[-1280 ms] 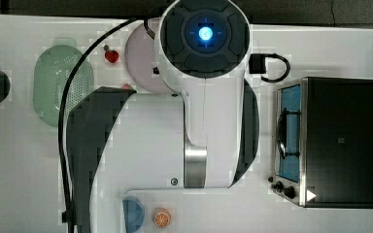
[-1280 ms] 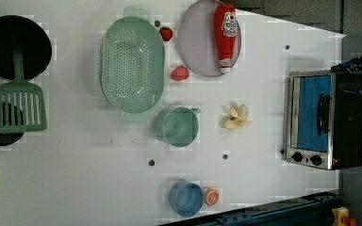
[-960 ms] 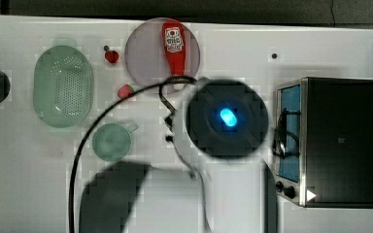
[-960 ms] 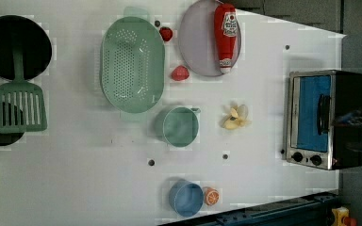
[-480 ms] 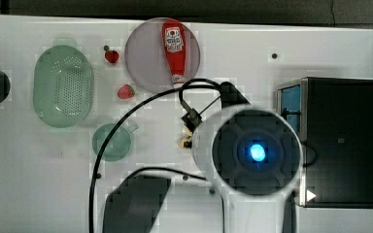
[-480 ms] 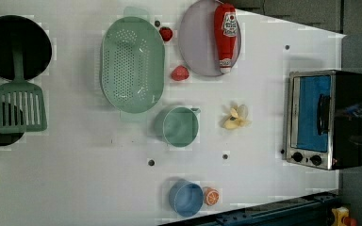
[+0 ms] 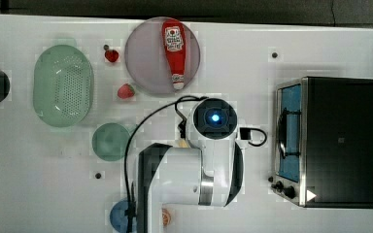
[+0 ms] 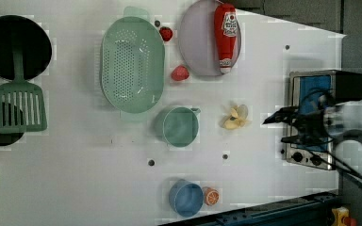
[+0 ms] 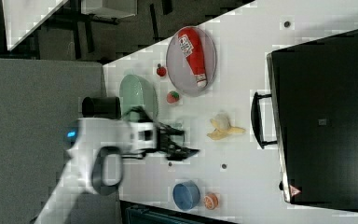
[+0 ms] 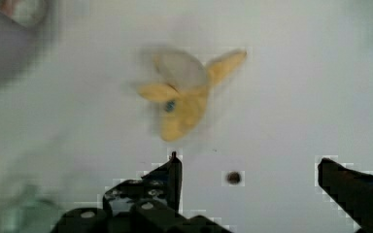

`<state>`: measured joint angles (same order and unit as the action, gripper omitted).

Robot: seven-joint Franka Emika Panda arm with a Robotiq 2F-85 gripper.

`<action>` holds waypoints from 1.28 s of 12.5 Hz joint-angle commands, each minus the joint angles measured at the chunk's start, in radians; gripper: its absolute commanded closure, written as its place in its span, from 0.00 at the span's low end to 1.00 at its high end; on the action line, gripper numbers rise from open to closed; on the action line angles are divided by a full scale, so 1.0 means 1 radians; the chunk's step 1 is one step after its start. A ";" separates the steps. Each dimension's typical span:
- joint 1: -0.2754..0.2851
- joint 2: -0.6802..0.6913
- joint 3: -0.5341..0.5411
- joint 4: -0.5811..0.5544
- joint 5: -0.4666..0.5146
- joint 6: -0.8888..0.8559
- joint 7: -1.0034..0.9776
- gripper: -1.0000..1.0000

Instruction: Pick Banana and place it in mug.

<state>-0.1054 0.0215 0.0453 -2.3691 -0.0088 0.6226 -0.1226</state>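
The banana (image 8: 234,118) lies on the white counter (image 8: 75,155), partly peeled with its skin flaps splayed, between the mug (image 8: 178,126) and the toaster oven (image 8: 318,117) and just beside the mug's handle side. The end effector (image 10: 250,179) hangs above the counter with its fingers spread wide and nothing between them; in the wrist view the banana sits just beyond the fingertips (image 10: 175,162), off the grasp line.

The step in hand appears to be the approach. To do it well, the arm should centre the banana's main body between the fingers before descending, and close across its narrow width rather than on a loose peel flap, which would likely slip or tear. A straight, slow drop avoids nudging the fruit away. The lift must then clear the mug's rim.
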 commanded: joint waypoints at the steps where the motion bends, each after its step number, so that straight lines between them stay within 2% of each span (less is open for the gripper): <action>1: -0.009 0.037 0.011 -0.031 0.023 0.162 -0.202 0.00; 4: -0.009 0.146 0.011 -0.064 0.023 0.326 -0.305 0.00; 7: -0.009 0.250 0.013 -0.075 0.023 0.458 -0.308 0.00; 11: -0.009 0.330 0.012 -0.074 0.023 0.528 -0.306 0.01; 16: -0.009 0.341 0.011 -0.082 0.023 0.577 -0.306 0.60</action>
<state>-0.1057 0.3816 0.0395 -2.4707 -0.0075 1.2139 -0.4104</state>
